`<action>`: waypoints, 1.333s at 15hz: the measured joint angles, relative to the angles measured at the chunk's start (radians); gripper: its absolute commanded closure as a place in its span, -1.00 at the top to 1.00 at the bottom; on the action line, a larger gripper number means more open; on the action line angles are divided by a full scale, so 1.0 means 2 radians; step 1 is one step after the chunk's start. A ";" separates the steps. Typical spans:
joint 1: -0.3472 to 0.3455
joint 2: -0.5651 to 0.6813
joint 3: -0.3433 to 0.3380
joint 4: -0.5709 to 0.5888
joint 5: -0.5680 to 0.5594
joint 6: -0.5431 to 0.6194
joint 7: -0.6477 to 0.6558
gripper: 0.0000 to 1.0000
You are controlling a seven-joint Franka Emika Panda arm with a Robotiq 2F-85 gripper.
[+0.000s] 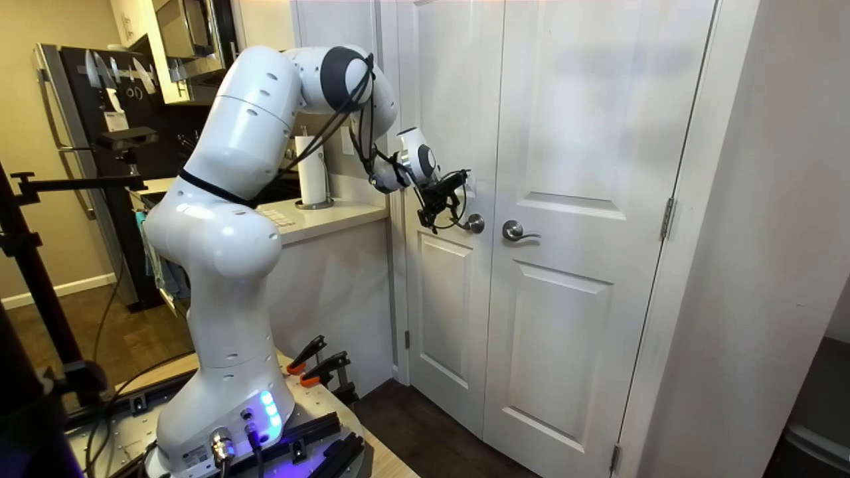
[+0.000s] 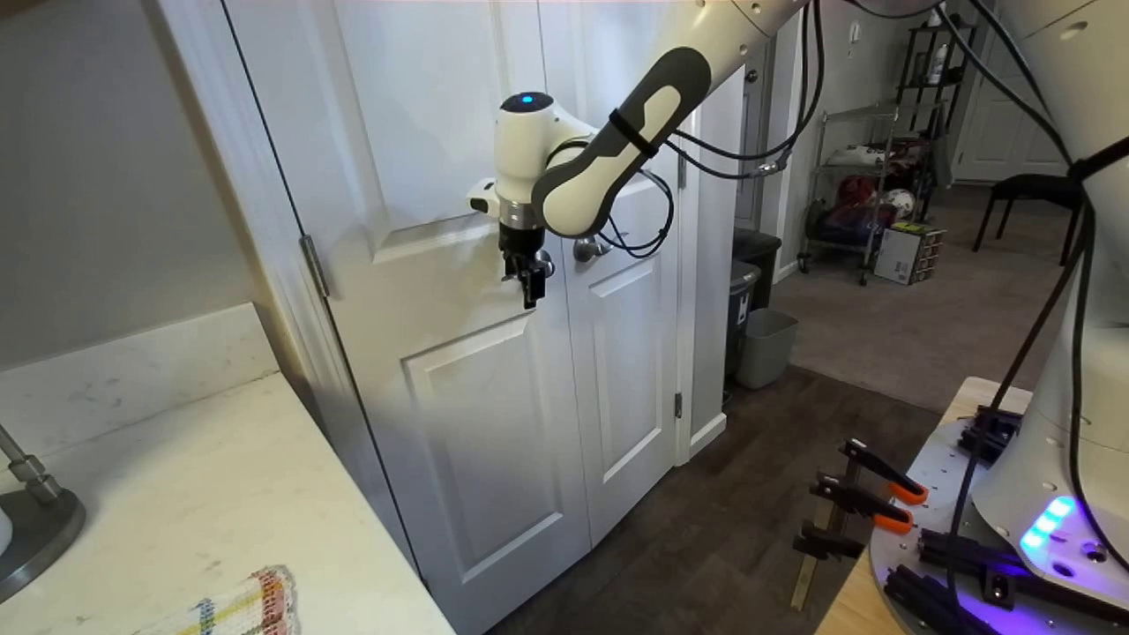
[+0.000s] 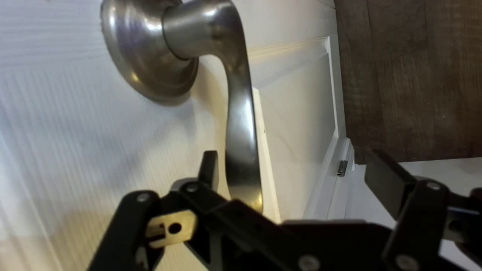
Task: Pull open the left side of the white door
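The left side of the white door (image 1: 445, 305) is a tall panelled leaf, also in an exterior view (image 2: 476, 441); it stands shut, flush with the right leaf (image 1: 564, 345). Its metal handle (image 1: 474, 224) has a round base and a curved lever, large in the wrist view (image 3: 241, 124). My gripper (image 3: 299, 173) is open at this handle. The lever lies between the two fingers in the wrist view, close to the door-side finger; its tip is partly hidden behind the gripper. I cannot tell whether they touch. The gripper also shows in both exterior views (image 1: 435, 219) (image 2: 527, 287).
The right leaf's lever handle (image 1: 514, 231) is close beside. A white counter (image 2: 176, 476) with a paper towel roll (image 1: 312, 171) stands left of the door. Clamps (image 1: 325, 365) stick out from the robot's table. Grey bins (image 2: 766, 348) stand beyond the door frame.
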 measured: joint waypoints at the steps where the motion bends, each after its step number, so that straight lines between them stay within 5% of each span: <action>1: 0.000 0.000 0.000 0.000 0.002 -0.001 0.000 1.00; 20: 0.009 -0.019 0.048 -0.002 0.121 -0.091 0.050 1.00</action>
